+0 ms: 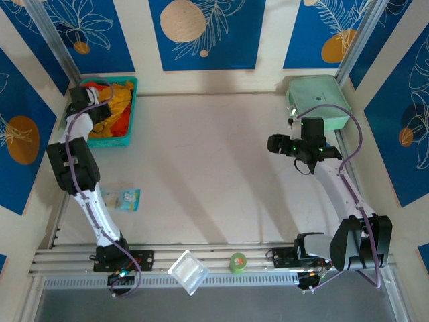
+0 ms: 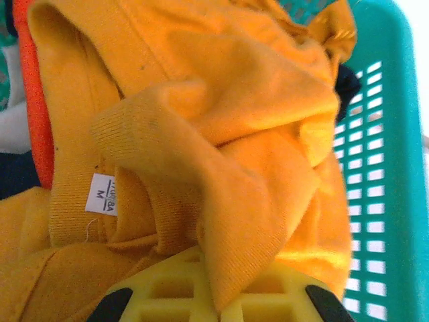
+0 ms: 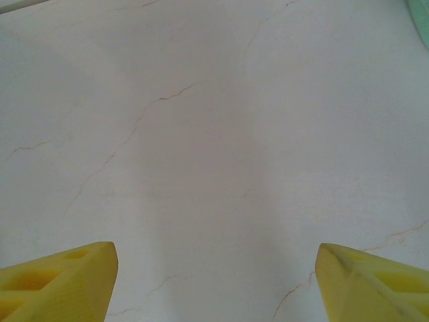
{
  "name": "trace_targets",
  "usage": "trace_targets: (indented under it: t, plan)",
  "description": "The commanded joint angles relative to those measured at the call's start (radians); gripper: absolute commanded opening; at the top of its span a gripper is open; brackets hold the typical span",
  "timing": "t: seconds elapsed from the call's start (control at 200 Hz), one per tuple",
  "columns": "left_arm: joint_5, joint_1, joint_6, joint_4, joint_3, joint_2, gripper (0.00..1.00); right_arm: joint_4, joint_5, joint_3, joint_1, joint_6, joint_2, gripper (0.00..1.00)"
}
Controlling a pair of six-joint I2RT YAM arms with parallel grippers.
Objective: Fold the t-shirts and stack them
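Left fingers [image 2: 268, 302] clamp one yellow t-shirt [image 2: 221, 121] beside one red t-shirt [image 2: 37, 121].

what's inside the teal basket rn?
On top, the mustard-yellow t-shirt, bunched, with the left gripper shut on a fold of it. An edge of the red-orange t-shirt shows beside it. Whatever lies below in the teal basket is covered by cloth.

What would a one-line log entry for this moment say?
left gripper: shut on yellow t-shirt in basket | right gripper: open above table | red t-shirt: in basket
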Motion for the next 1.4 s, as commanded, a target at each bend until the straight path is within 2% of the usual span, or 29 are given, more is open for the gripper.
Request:
trace_targets:
  t: [0.0,0.23,0.41,0.695,0.896,1.081,1.186,1.391]
  plan:
    - [0.035,-0.003,-0.046,0.035,0.005,-0.165,0.00,-0.024,-0.013,0.026,0.011,-0.003,-0.025,0.77]
    - [0.097,-0.017,-0.098,-0.047,0.017,-0.401,0.00,-0.006,-0.026,-0.002,0.007,0.006,-0.079,0.77]
    - [0.151,-0.078,-0.098,-0.169,-0.002,-0.570,0.00,-0.005,-0.041,-0.006,0.003,0.013,-0.105,0.76]
    - [0.089,-0.321,-0.126,-0.267,-0.169,-0.819,0.00,-0.005,-0.052,-0.021,-0.014,0.027,-0.142,0.76]
    - [0.020,-0.518,-0.228,-0.228,-0.382,-0.938,0.00,-0.013,-0.053,-0.026,-0.026,0.039,-0.161,0.76]
    - [-0.045,-0.734,-0.333,-0.099,-0.591,-0.946,0.00,-0.028,-0.060,-0.023,-0.042,0.062,-0.165,0.76]
    - [-0.085,-0.853,-0.368,-0.032,-0.673,-0.878,0.00,-0.052,-0.063,-0.015,-0.056,0.076,-0.165,0.76]
    - [-0.131,-1.030,-0.449,0.095,-0.763,-0.724,0.00,-0.132,-0.076,0.020,-0.079,0.097,-0.173,0.77]
